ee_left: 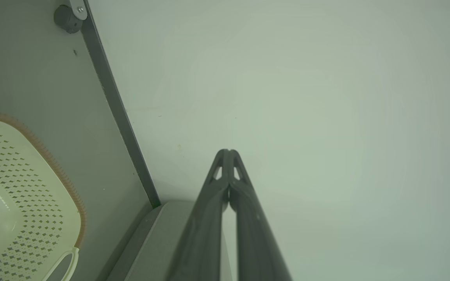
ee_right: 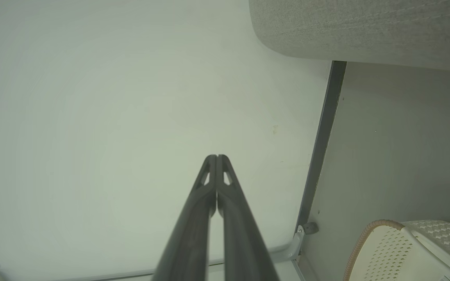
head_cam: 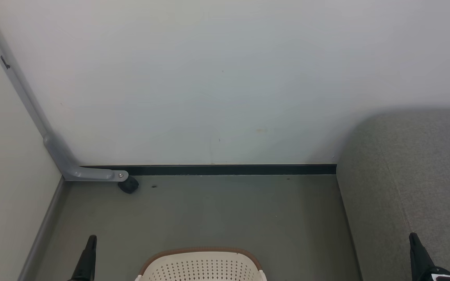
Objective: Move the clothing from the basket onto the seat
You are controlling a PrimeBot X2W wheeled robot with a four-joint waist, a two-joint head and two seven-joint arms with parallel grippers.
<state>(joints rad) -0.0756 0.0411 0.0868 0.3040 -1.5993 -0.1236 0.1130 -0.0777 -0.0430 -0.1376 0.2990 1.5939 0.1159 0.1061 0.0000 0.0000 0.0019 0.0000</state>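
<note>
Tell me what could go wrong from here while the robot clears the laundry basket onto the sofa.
1. The laundry basket is cut off at the head view's bottom edge, so anything left inside could be missed.
2. The left gripper and right gripper have their fingers shut; reaching in like that would likely push things aside rather than grasp them.
</note>
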